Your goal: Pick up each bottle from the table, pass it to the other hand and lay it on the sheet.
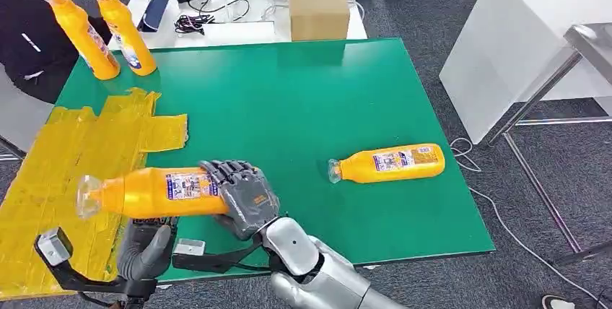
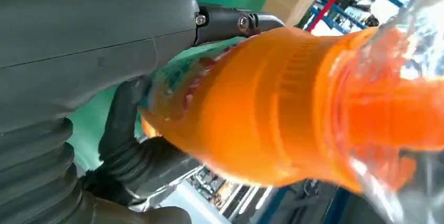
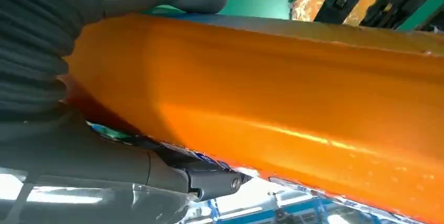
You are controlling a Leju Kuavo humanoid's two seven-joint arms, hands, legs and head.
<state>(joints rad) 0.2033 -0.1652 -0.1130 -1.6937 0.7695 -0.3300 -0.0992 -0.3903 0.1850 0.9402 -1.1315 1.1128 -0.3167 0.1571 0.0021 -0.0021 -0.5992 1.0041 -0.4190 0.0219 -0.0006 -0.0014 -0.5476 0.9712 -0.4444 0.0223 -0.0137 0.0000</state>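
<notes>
Green table (image 1: 303, 99), right hand (image 1: 242, 197) wrapped round orange bottle (image 1: 155, 192), left hand (image 1: 148, 247) beneath, grip unclear

Even, bright overhead light was cast across the green table (image 1: 303, 107), with only soft shadows thrown. The held bottle (image 2: 293, 109) was rendered blurred and out of focus in both wrist views, with glare streaked along its side.

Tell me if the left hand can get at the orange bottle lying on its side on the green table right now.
Probably not. The left hand is under the orange bottle held over the table's edge, which the right hand grips. The lying orange bottle is far off on the right arm's side of the green table.
</notes>
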